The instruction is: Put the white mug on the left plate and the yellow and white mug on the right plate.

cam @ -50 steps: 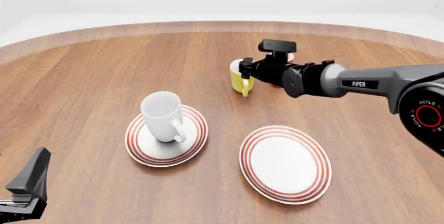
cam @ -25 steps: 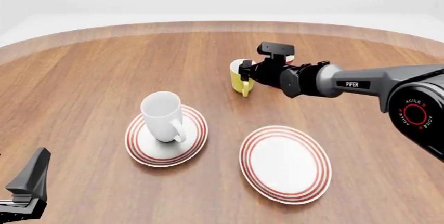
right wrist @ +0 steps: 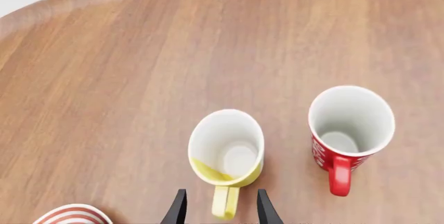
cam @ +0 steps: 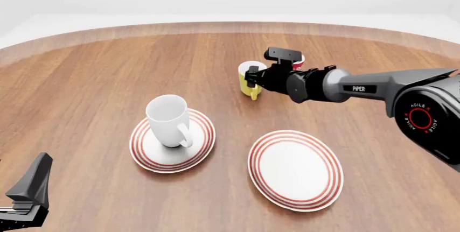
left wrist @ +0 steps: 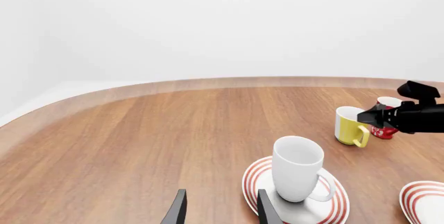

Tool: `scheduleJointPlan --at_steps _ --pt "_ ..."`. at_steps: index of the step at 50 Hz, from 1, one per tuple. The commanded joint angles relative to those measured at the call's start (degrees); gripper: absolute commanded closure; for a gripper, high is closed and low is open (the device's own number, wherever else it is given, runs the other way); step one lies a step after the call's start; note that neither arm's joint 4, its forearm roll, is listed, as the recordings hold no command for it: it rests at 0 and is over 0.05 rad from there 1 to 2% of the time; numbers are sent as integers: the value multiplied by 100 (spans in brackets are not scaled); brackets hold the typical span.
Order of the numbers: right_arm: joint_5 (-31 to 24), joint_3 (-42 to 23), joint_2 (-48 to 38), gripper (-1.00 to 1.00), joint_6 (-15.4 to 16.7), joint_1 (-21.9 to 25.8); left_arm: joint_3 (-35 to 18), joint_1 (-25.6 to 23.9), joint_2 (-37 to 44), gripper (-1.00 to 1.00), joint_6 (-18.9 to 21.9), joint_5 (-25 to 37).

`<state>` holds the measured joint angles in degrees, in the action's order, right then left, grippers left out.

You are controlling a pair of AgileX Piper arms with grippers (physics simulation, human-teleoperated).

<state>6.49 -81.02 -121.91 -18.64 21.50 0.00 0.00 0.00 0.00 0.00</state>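
Observation:
The white mug (cam: 169,120) stands upright on the left plate (cam: 147,154), its handle to the right and slightly to the front. It shows in the left wrist view as the white mug (left wrist: 298,168) on the left plate (left wrist: 258,181). The right plate (cam: 295,169) lies bare. The yellow and white mug (cam: 248,79) stands on the table farther back. My right gripper (cam: 253,76) is at it, open. In the right wrist view the fingers of the right gripper (right wrist: 220,211) straddle the handle of the yellow and white mug (right wrist: 227,148). My left gripper (cam: 29,194) rests open at the near left.
A red and white cup (right wrist: 350,130) with a red handle stands close beside the yellow mug, partly hidden behind the right wrist in the front view (cam: 299,63). The wooden table (cam: 86,81) curves to an edge at the back.
The right gripper has crept a little left and closer onto the yellow and white mug. Mugs, plates and the left arm have not moved.

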Motion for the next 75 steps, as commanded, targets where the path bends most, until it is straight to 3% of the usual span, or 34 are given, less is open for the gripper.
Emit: scheduleJointPlan --at_steps 1,75 --pt "-71 -51 -49 -100 -84 21 0 0 0 -100 0 0" --pt "-599 -529 -604 -100 -687 161 0 0 0 -100 0 0"
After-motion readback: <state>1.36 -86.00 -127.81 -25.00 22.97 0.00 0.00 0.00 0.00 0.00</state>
